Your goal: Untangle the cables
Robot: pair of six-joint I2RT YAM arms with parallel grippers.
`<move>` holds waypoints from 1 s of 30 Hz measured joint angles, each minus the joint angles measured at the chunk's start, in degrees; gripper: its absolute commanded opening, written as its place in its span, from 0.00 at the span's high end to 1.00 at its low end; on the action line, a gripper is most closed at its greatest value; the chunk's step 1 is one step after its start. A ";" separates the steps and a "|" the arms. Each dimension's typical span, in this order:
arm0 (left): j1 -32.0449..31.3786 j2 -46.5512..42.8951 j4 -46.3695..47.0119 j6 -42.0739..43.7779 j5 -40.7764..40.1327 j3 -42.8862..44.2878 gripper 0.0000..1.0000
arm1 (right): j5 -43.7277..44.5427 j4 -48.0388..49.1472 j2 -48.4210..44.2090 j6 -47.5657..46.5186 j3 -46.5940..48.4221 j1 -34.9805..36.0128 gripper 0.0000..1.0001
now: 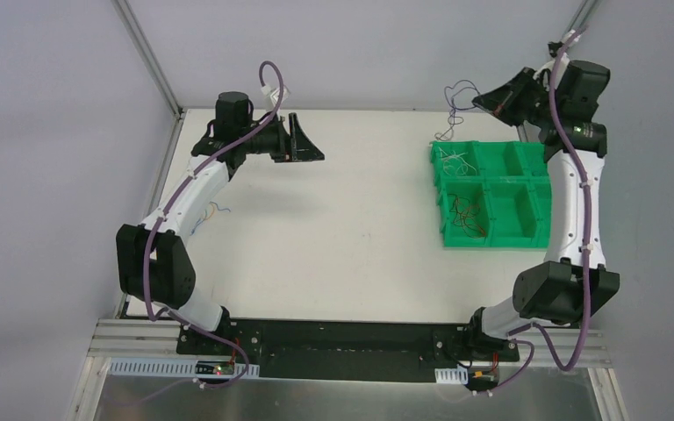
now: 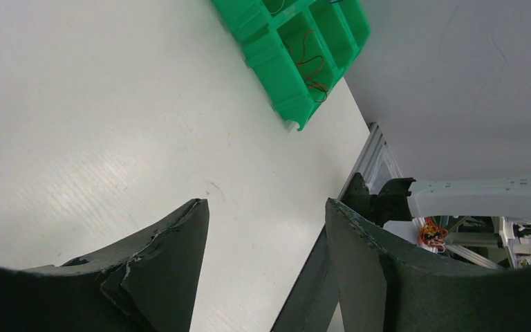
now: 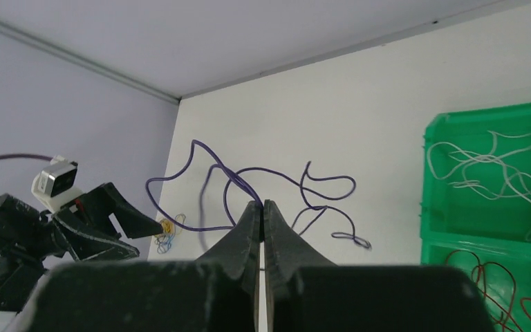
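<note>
"Cables, then: where does each one sit?"

"One long purple wire (image 3: 269, 173) is pinched in the right gripper (image 3: 263, 207), held up over the table's (image 1: 342, 228) far right corner, just beyond the green bin tray (image 1: 491, 180). Its loops spill out to both sides of the fingertips."

"So those jaws are together?"

"Pressed tight on the wire, no gap showing in the right wrist view."

"And the rest?"

"White wires (image 1: 456, 160) lie in the tray's far-left compartment, and red wires (image 1: 467, 215) in the compartment just nearer. A small yellow and blue bundle (image 1: 215, 210) lies on the table beside the left arm (image 1: 184, 197), well apart from the tray."

"What about the left gripper (image 2: 266, 207)?"

"Its jaws stand wide apart with bare tabletop between them. It hangs over the far left of the table, pointing toward the tray, touching no wire."
</note>
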 measured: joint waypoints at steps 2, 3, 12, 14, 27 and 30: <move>-0.02 0.66 -0.33 0.42 0.02 0.07 0.30 | -0.04 -1.40 0.00 0.20 0.02 -2.91 1.00; -0.04 0.94 -0.42 0.66 0.02 0.07 0.25 | -0.02 -2.27 0.04 0.24 0.28 -4.42 1.00; -0.11 2.91 -0.55 1.55 0.02 0.15 0.01 | -0.50 -6.16 2.34 -0.44 6.95 -12.31 1.00; -0.11 4.22 -0.52 1.60 -0.04 0.48 0.01 | 0.26 -6.97 6.21 -2.14 11.10 -13.60 1.00; -0.11 8.07 -1.73 2.56 -3.10 2.12 0.01 | 7.80 -7.21 23.19 -10.16 15.87 -18.88 1.00; -0.11 8.85 -2.47 2.91 -4.00 2.16 0.01 | 8.70 -7.21 26.29 -11.43 15.87 -19.10 1.00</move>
